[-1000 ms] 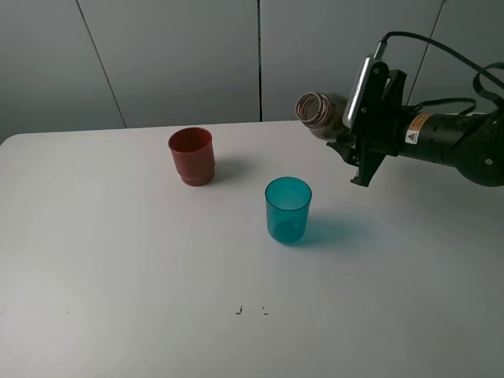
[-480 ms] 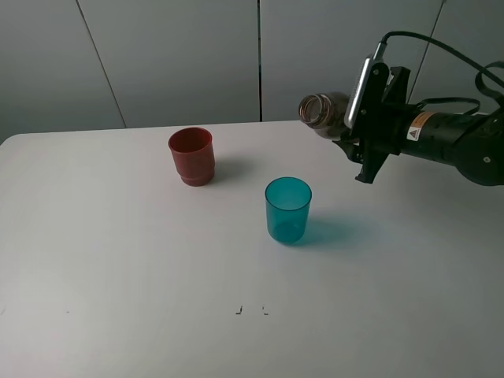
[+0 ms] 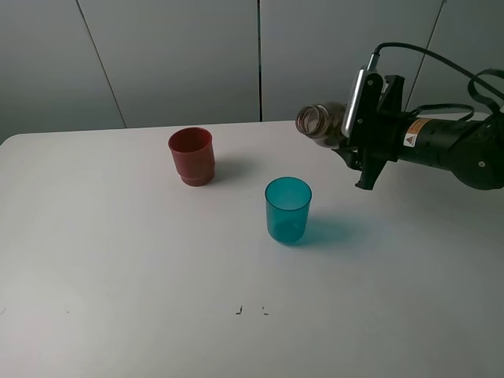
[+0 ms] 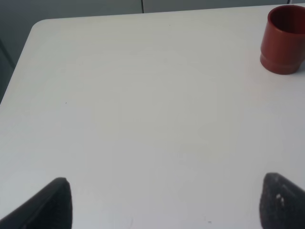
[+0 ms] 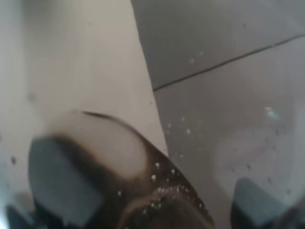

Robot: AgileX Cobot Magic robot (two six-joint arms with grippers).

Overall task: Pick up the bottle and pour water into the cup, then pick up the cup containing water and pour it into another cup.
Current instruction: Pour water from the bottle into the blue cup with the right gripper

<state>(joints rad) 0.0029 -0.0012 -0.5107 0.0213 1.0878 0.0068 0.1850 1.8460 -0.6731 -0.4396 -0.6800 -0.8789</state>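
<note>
One hazard: right end effector (image 3: 352,134) clamps the tilted bottle (image 3: 319,121), mouth seemingly short of the cup (image 3: 287,209) below; pouring here would wet the worktop (image 3: 118,276); left end effector (image 4: 159,202) spread.

No word or number can be read in any view. The only sign is a small white sticker (image 3: 410,139) with a black warning triangle. It sits on the side of the right arm (image 3: 453,146), on the black link just behind the jaws gripping the bottle (image 3: 319,122). Any lettering under the triangle is too small to make out. Just above it on the same link is an orange-yellow strip (image 3: 421,122), perhaps a second label, whose print is also illegible. On the desk (image 3: 118,276), toward the camera-side edge near mid-width, are two tiny dark marks (image 3: 239,309) side by side. The left one looks like a corner bracket, not a letter.
</note>
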